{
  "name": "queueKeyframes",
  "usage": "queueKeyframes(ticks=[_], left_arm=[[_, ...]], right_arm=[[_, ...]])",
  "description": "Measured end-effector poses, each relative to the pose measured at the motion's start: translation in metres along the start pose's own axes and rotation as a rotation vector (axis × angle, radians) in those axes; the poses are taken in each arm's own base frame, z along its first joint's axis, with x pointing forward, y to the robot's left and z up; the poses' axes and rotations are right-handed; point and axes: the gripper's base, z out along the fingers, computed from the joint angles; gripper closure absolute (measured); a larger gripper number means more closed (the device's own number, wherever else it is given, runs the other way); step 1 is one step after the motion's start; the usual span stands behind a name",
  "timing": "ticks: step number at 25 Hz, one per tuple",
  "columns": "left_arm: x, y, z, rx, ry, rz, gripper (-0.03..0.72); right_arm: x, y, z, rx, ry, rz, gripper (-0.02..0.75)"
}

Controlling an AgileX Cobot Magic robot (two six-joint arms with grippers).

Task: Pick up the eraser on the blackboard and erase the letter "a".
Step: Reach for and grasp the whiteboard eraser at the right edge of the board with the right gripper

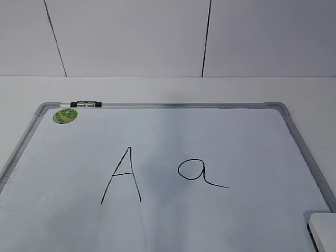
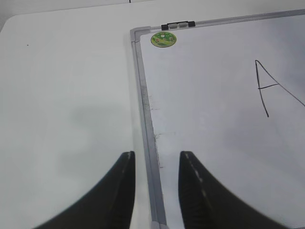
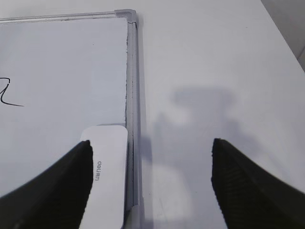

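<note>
On the eraser [image 3: 106,167] — grey "deli" lettering, beside the blackboard [image 3: 132,71] frame.

A white table [image 1: 168,89] is lying beneath everything. A capital "A" [image 1: 122,176] is sitting at 9 o'clock. A black-and-clear marker [image 1: 84,104] is resting at 11 o'clock. Grey wall panels [image 1: 131,37] are standing at 12 o'clock.

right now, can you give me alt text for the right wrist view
The open right gripper hovers over the blackboard's right edge, its left finger beside the white eraser, which lies on the board against the grey frame. The tail of the letter "a" shows at far left; bare white table fills the right.
</note>
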Motion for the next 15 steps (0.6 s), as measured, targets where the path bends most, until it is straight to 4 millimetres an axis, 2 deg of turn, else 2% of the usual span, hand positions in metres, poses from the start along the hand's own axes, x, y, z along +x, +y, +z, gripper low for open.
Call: queueKeyframes(ticks=[15], left_arm=[[0.0,0.0,0.0,0.0,0.0,0.0,0.454]], right_arm=[[0.0,0.0,0.0,0.0,0.0,0.0,0.146]])
